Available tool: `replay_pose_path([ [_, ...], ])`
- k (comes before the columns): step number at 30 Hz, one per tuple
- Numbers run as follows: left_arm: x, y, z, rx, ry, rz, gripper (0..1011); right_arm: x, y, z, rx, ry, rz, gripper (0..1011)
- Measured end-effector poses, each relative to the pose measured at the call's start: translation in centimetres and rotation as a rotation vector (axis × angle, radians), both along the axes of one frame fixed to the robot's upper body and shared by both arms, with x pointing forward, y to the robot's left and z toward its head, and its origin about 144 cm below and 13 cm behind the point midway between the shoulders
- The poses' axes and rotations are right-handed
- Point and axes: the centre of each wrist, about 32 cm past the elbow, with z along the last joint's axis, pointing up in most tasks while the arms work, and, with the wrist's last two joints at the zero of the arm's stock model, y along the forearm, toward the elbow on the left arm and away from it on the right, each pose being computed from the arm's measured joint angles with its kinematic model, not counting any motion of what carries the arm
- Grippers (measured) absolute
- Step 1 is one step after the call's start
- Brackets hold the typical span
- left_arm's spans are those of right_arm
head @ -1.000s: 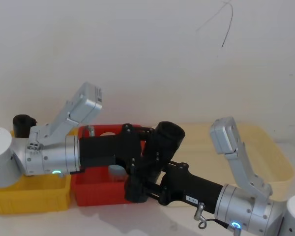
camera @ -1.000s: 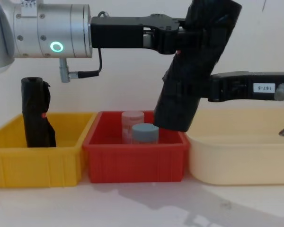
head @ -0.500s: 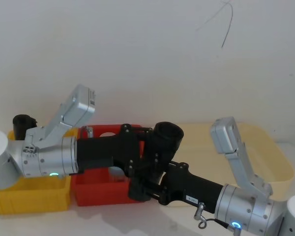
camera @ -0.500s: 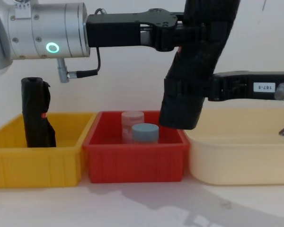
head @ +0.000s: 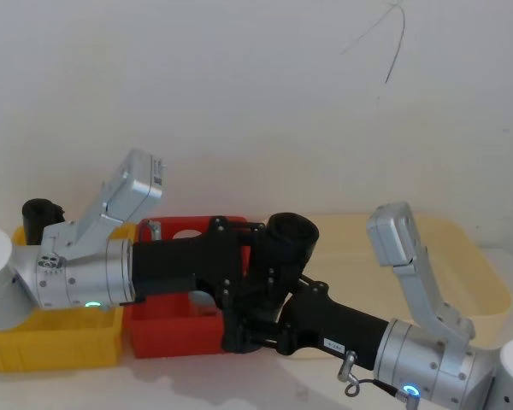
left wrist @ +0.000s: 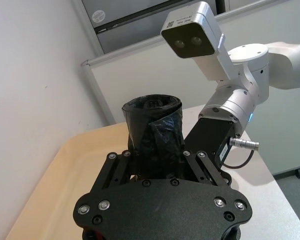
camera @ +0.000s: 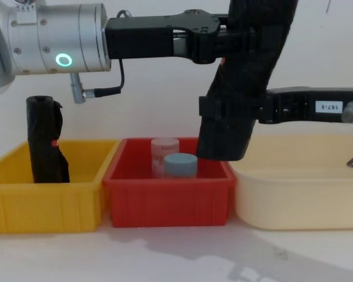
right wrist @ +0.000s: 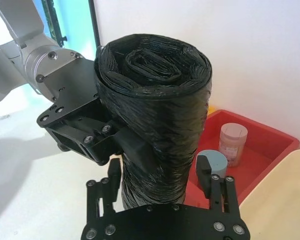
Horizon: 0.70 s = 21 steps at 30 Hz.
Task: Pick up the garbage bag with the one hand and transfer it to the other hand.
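Above the right edge of the red bin (camera: 165,202), the garbage bag (camera: 247,76), a crinkled black roll, hangs in the air, tilted so its top leans right. The left gripper (camera: 223,46), on the arm with a green ring, is clamped on the bag's upper part. The right gripper (camera: 226,110), marked with a white number label, surrounds the bag's lower part just below; it is open, not clamped. Two small jars (camera: 180,165) stand in the red bin. On the white table (camera: 165,252), a yellow bin (camera: 41,205) sits just beside the red bin's left edge, with a second black roll (camera: 44,141) upright inside. A cream tray (camera: 294,200) sits at its right edge. A plain white wall (head: 239,102) stands behind.
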Motion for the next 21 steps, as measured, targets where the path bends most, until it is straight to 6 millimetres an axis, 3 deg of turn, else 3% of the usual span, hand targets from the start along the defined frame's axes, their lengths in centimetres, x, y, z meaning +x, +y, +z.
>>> replay_pose_path([
  [4, -0.01, 0.0, -0.01, -0.001, -0.001, -0.001, 365, 0.0, 0.0, 0.0, 0.001, 0.0, 0.0, 987],
  [6, -0.02, 0.0, -0.02, -0.001, -0.001, -0.002, 365, 0.0, 0.0, 0.01, 0.001, 0.0, 0.0, 949],
  [21, -0.03, 0.04, -0.05, -0.002, -0.002, -0.003, 365, -0.01, 0.01, 0.01, 0.003, -0.001, -0.001, 496],
])
